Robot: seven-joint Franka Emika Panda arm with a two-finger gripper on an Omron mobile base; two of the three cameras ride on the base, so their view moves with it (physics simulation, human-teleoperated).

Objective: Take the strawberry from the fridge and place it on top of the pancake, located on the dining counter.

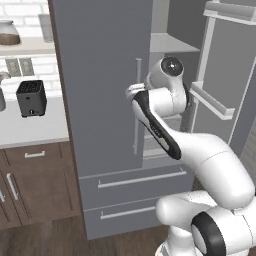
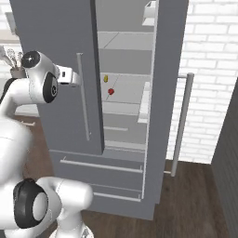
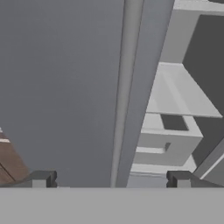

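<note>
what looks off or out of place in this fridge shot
Nothing spilled or damaged. The fridge has its right door swung open; the strawberry sits on a shelf beside a small yellow item.
</note>
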